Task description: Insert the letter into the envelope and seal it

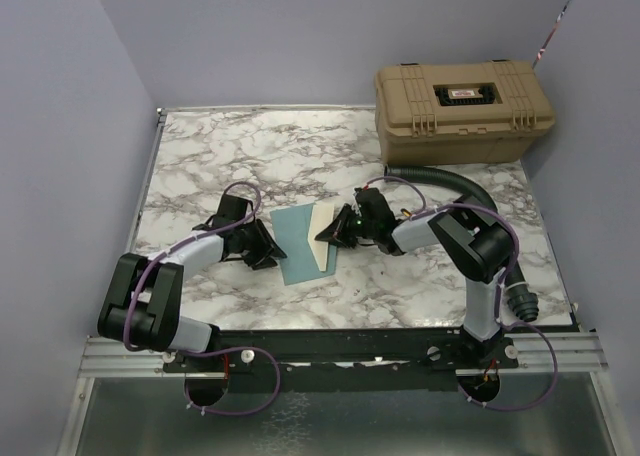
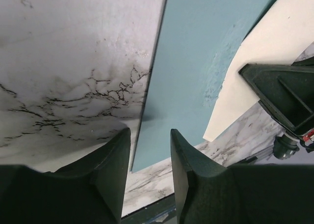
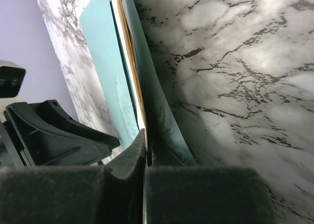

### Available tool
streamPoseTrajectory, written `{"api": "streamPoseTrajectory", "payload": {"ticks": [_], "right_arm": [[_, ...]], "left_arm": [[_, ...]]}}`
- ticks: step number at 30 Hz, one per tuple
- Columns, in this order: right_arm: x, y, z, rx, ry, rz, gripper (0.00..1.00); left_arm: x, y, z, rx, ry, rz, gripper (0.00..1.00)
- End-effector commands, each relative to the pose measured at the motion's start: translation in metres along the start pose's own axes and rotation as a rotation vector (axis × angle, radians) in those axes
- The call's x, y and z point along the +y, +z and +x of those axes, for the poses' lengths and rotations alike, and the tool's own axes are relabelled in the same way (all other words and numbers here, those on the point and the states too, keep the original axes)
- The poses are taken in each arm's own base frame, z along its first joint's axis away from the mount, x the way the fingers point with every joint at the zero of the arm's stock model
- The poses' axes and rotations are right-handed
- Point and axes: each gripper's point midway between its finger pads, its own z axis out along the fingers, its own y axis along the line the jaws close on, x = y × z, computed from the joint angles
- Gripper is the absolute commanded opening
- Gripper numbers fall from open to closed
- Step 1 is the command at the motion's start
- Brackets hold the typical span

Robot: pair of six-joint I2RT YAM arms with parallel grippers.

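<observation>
The teal envelope (image 1: pixel 297 244) lies flat mid-table, and the cream back of the letter (image 1: pixel 326 236) overlaps its right side. My right gripper (image 1: pixel 337 231) is shut on the letter's edge (image 3: pixel 128 52), which runs thin between teal envelope layers (image 3: pixel 103 57) in the right wrist view. Its fingers (image 3: pixel 132 160) meet with no gap. My left gripper (image 2: pixel 150 133) stands open at the envelope's (image 2: pixel 196 62) left near corner, with that edge passing between the two fingers. The letter (image 2: pixel 274 42) shows at the upper right of the left wrist view, beside the right gripper's black body (image 2: pixel 289 96).
A tan hard case (image 1: pixel 462 111) stands at the back right of the marble table (image 1: pixel 230 146). A black corrugated hose (image 1: pixel 450 181) curves from it toward the right arm. A metal rail (image 1: pixel 340 351) runs along the near edge. Purple walls close in the sides.
</observation>
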Motion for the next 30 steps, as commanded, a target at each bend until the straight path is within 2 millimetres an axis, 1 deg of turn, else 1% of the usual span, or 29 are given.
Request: {"api": "streamPoseTrajectory", "payload": {"ticks": [1,4,6,10,12,14,17,21,26,30], "right_arm": [[-0.028,-0.005,0.015,0.096,0.049,0.123,0.0],[-0.028,-0.004,0.014,0.106,0.046,0.136,0.01],[-0.03,-0.003,0.014,0.117,0.05,0.145,0.0],[-0.033,-0.001,0.016,0.134,0.062,0.165,0.0],[-0.033,0.0,0.017,0.145,0.069,0.17,0.0],[-0.035,0.001,0.019,0.157,0.085,0.178,0.0],[-0.035,0.001,0.021,0.174,0.094,0.178,0.0],[-0.035,0.002,0.028,0.215,0.091,0.163,0.0],[-0.038,0.003,0.041,0.294,0.101,0.135,0.01],[-0.04,0.006,0.045,0.317,0.109,0.126,0.0]], "left_arm": [[0.006,-0.006,-0.033,-0.166,0.104,-0.065,0.41],[-0.006,-0.014,-0.053,-0.239,0.159,-0.065,0.42],[-0.018,-0.015,-0.066,-0.272,0.188,-0.046,0.42],[-0.041,-0.01,-0.087,-0.315,0.238,0.015,0.39],[-0.045,-0.004,-0.094,-0.332,0.251,0.033,0.37],[-0.037,0.006,-0.096,-0.325,0.241,0.004,0.36],[-0.024,0.02,-0.094,-0.3,0.225,-0.036,0.36],[-0.007,0.032,-0.092,-0.277,0.216,-0.086,0.35],[-0.004,0.036,-0.088,-0.259,0.192,-0.09,0.34],[-0.004,0.036,-0.086,-0.254,0.186,-0.083,0.34]]}}
